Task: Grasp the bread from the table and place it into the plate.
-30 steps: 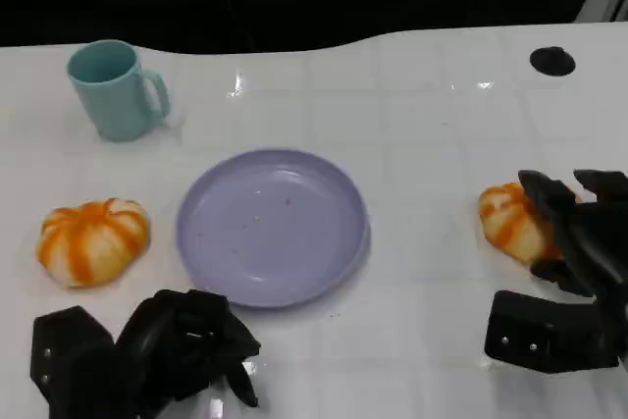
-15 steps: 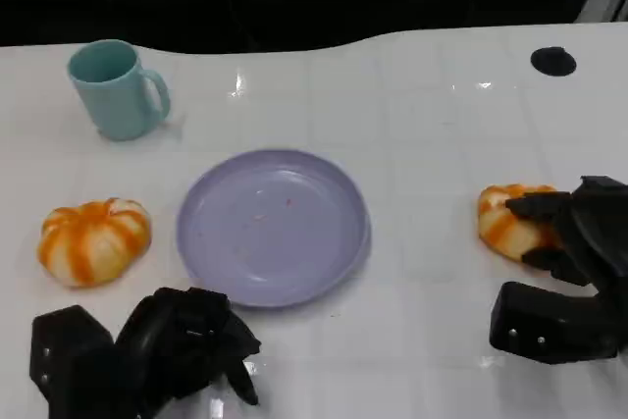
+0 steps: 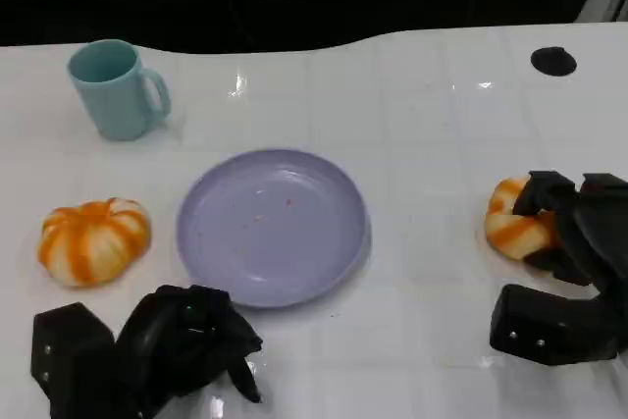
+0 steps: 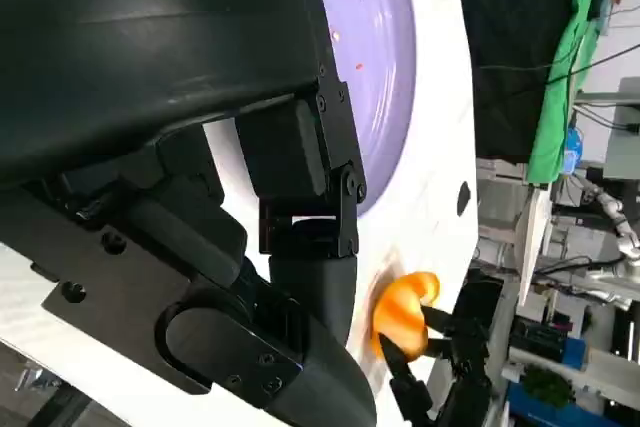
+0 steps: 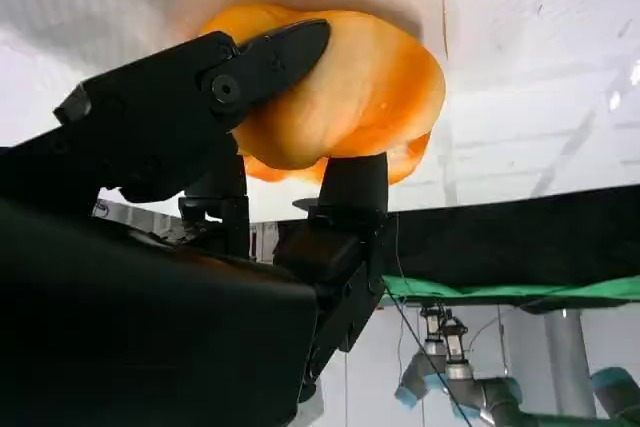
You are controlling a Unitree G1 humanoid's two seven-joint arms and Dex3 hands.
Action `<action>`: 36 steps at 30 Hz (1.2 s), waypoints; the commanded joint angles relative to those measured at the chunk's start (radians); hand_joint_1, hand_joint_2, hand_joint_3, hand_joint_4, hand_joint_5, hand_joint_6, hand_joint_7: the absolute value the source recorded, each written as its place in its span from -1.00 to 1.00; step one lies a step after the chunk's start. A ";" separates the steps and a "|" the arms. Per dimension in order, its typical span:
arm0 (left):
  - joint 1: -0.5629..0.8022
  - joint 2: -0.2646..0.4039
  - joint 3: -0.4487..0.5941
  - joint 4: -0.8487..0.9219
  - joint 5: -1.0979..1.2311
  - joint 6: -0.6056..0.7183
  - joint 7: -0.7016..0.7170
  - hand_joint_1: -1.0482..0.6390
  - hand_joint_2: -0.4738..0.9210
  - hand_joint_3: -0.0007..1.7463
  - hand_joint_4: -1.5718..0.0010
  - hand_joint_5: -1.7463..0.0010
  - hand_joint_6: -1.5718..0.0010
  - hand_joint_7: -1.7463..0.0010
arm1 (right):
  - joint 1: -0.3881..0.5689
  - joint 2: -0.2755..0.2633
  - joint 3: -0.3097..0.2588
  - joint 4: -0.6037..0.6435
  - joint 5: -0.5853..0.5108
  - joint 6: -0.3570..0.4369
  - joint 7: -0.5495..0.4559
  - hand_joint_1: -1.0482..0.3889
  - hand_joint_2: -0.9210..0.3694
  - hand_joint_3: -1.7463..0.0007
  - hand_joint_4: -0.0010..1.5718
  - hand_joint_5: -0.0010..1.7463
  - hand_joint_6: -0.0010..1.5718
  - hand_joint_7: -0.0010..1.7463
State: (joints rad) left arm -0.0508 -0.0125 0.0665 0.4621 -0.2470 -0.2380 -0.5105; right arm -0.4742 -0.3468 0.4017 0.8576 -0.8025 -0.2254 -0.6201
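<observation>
Just ahead of the left robot hand (image 3: 186, 345), whose black fingers are curled in on nothing, lies a round, ribbed orange-and-white bread roll (image 3: 93, 240) on the glossy white tiled table (image 3: 422, 125), with a pale teal ceramic mug (image 3: 116, 88) well beyond it. Between the two hands sits the shallow, smooth lilac plastic plate (image 3: 272, 226), bare. At the right robot hand (image 3: 574, 233), a second orange-and-white striped bread (image 3: 512, 223) is clasped: fingers (image 5: 250, 72) wrap its top and another presses from below. Its long axis cannot be told; it looks roughly round and glossy. Compared with a second ago, the fingers have closed further over the bread, which has shifted slightly toward the hand. A small black disc (image 3: 552, 61) lies far beyond this hand.
</observation>
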 commanded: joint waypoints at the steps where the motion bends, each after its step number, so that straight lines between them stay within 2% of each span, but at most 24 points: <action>1: 0.011 0.013 0.002 -0.001 0.001 -0.001 0.006 -1.00 0.81 -0.99 -0.98 0.02 -1.00 0.39 | -0.001 -0.018 -0.010 -0.012 0.021 -0.021 -0.027 0.23 -0.98 0.93 0.15 1.00 -0.13 1.00; 9: 0.012 0.012 0.003 -0.005 0.001 0.006 0.012 -1.00 0.81 -1.00 -0.99 0.02 -1.00 0.39 | 0.007 -0.017 -0.019 -0.087 0.038 -0.059 -0.038 0.24 -0.93 0.88 0.19 1.00 -0.10 1.00; 10: 0.010 0.012 0.003 -0.002 0.002 0.004 0.012 -1.00 0.81 -0.99 -0.99 0.02 -1.00 0.39 | 0.009 -0.016 -0.021 -0.102 0.042 -0.066 -0.035 0.22 -0.61 0.37 0.21 1.00 -0.08 1.00; 11: 0.008 0.012 0.003 0.001 0.003 0.001 0.011 -1.00 0.81 -0.99 -0.99 0.02 -1.00 0.38 | 0.011 -0.015 -0.023 -0.117 0.048 -0.074 -0.030 0.22 -0.35 -0.01 0.22 1.00 -0.07 1.00; 12: 0.007 0.012 0.003 0.004 0.003 0.000 0.011 -1.00 0.82 -0.99 -0.99 0.02 -1.00 0.38 | 0.013 -0.013 -0.025 -0.131 0.055 -0.082 -0.023 0.22 -0.18 -0.28 0.22 1.00 -0.06 1.00; 14: 0.003 0.011 0.003 0.008 0.004 -0.003 0.010 -1.00 0.82 -0.99 -0.99 0.02 -1.00 0.38 | 0.020 -0.003 -0.037 -0.161 0.084 -0.100 0.007 0.23 -0.11 -0.44 0.23 1.00 -0.06 1.00; 17: 0.002 0.012 0.001 0.008 0.010 -0.001 0.016 -1.00 0.82 -0.99 -0.99 0.02 -1.00 0.37 | 0.034 0.017 -0.055 -0.219 0.130 -0.105 0.066 0.26 -0.06 -0.52 0.26 1.00 -0.05 1.00; 23: -0.002 0.009 0.000 0.015 0.007 -0.005 0.016 -1.00 0.82 -0.99 -0.99 0.03 -1.00 0.38 | 0.040 0.051 -0.056 -0.321 0.153 -0.105 0.138 0.31 0.02 -0.63 0.28 1.00 -0.03 1.00; 36: -0.006 0.008 -0.006 0.026 0.009 -0.013 0.015 -1.00 0.83 -0.99 -0.99 0.03 -1.00 0.39 | 0.014 0.118 -0.045 -0.398 0.165 -0.133 0.224 0.30 0.07 -0.70 0.28 1.00 -0.01 0.96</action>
State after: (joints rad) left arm -0.0529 -0.0142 0.0572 0.4736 -0.2419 -0.2397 -0.5005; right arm -0.4384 -0.2333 0.3613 0.4814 -0.6462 -0.3417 -0.4080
